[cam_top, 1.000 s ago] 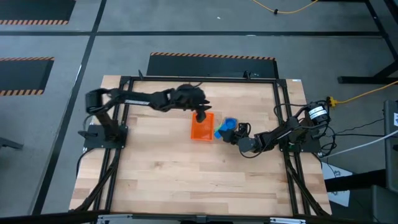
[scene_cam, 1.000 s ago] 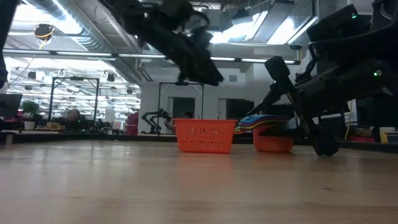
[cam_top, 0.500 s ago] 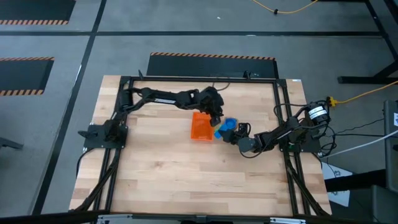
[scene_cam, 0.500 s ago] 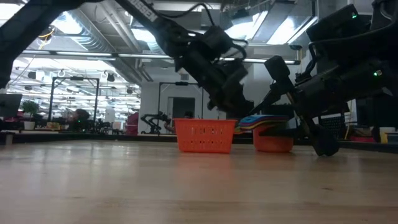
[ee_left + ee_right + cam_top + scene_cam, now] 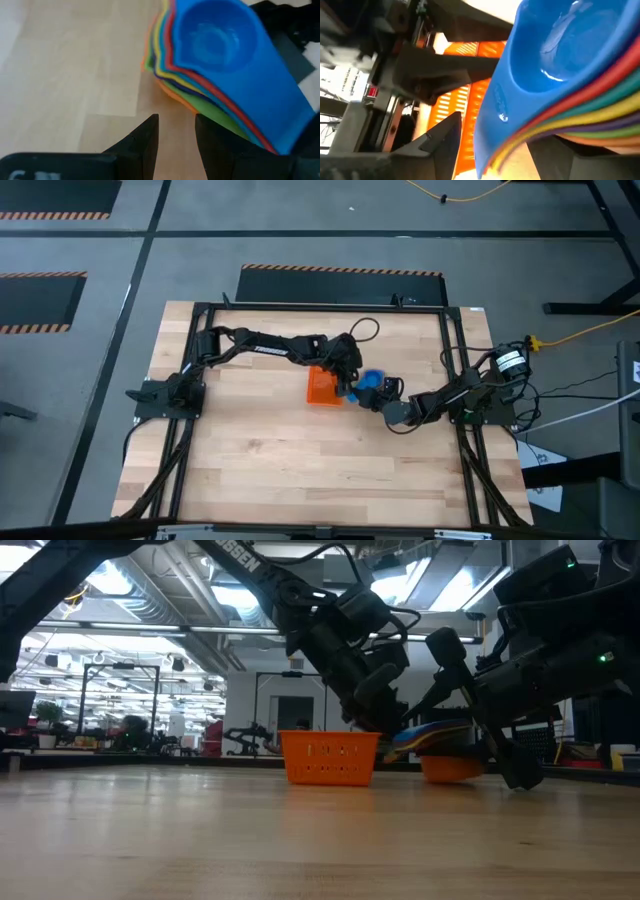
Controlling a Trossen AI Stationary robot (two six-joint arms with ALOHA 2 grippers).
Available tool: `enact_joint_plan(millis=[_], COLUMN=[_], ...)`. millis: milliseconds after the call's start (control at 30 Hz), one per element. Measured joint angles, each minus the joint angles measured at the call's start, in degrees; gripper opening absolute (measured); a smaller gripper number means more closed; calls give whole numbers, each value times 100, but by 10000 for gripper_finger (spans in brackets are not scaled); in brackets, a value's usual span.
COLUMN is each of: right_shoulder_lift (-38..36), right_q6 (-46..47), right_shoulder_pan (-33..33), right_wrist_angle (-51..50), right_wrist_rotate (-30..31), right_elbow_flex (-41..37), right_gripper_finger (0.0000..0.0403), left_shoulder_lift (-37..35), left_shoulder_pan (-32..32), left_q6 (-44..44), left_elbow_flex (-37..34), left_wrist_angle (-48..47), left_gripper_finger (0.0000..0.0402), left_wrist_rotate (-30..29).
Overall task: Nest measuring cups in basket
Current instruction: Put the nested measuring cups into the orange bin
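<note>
Table: wooden top (image 5: 300, 460) is carrying the basket (image 5: 322, 387), apparently lying empty.
Cups: nested measuring cups (image 5: 220, 65) are sitting tilted just beside it.
Right gripper (image 5: 384, 401): fingers are part open around the stack.
Left gripper (image 5: 175, 140): fingers are standing slightly parted, holding nothing.
Remaining: placing stack into basket.

Light wooden worktop (image 5: 260, 470) carrying an orange basket (image 5: 321, 387) near its middle, a nested stack of measuring cups (image 5: 368, 384) just beside it.
</note>
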Motion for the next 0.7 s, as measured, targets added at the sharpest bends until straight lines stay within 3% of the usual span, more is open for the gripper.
enact_joint_plan(millis=[467, 700], right_shoulder_lift=[0, 0], right_q6=[-10, -17], right_shoulder_pan=[-3, -4], right_wrist_angle=[1, -8], right_wrist_rotate=[10, 10], right_elbow_flex=[0, -2], right_gripper_finger=[215, 174], left_shoulder_lift=[0, 0], left_shoulder_pan=[-226, -243], left_q6=[5, 0], left_elbow_flex=[2, 2], left_wrist_angle=[13, 15], left_gripper_finger=[121, 121], left_wrist_rotate=[28, 28])
